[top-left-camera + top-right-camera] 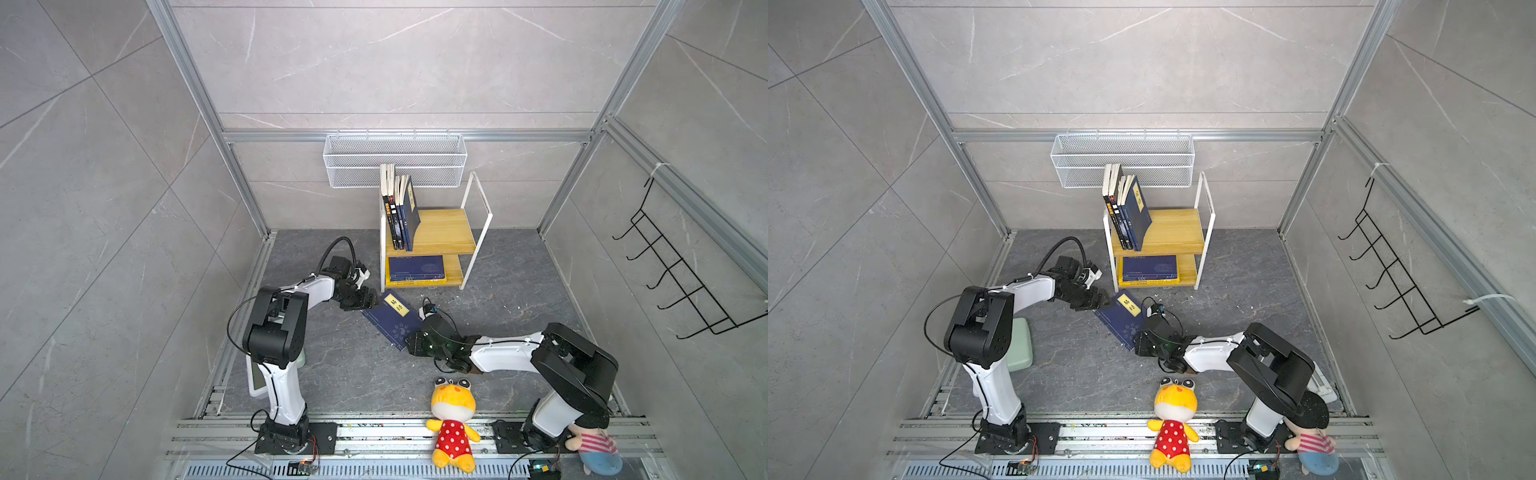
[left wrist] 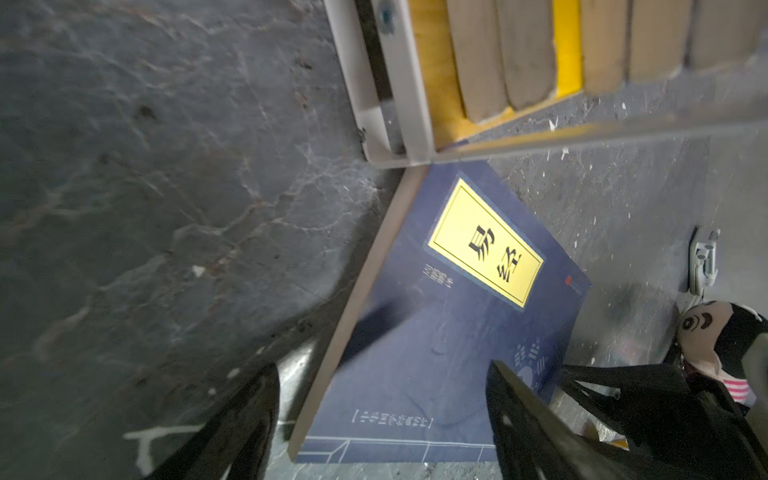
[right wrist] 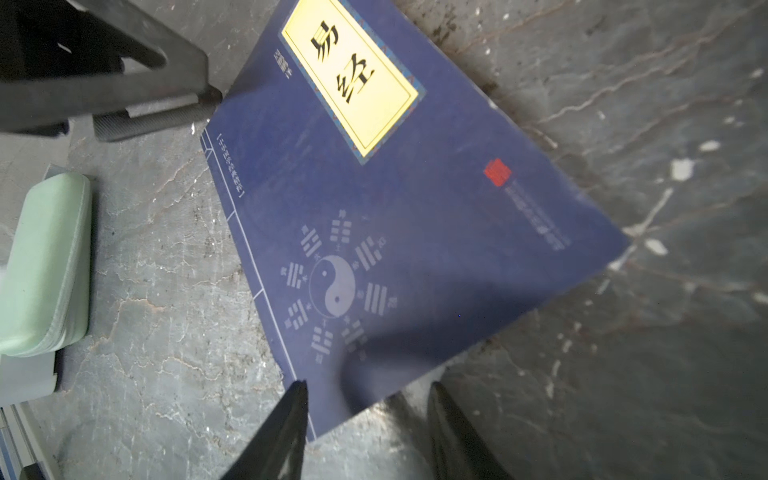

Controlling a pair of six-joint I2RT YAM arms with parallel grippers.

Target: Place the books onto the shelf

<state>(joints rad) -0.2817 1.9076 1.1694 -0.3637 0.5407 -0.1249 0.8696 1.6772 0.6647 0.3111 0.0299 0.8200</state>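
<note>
A navy book with a yellow title label [image 1: 390, 322] [image 1: 1123, 320] lies on the dark floor just in front of the shelf [image 1: 444, 232] [image 1: 1175, 232]. My left gripper [image 1: 365, 303] [image 2: 382, 365] is open, its fingers either side of the book's [image 2: 436, 332] near end by the spine. My right gripper [image 1: 411, 340] [image 3: 368, 383] is open at the opposite corner of the book [image 3: 395, 208], with that corner between its fingers. Several books stand upright [image 1: 399, 212] on the top board. Others lie stacked flat [image 1: 415, 268] on the lower board.
A white mesh basket [image 1: 395, 160] hangs on the back wall above the shelf. A black hook rack [image 1: 681, 274] is on the right wall. Two plush toys [image 1: 453, 419] [image 1: 594, 449] lie at the front rail. A pale green pad [image 1: 1021, 345] sits behind the left arm.
</note>
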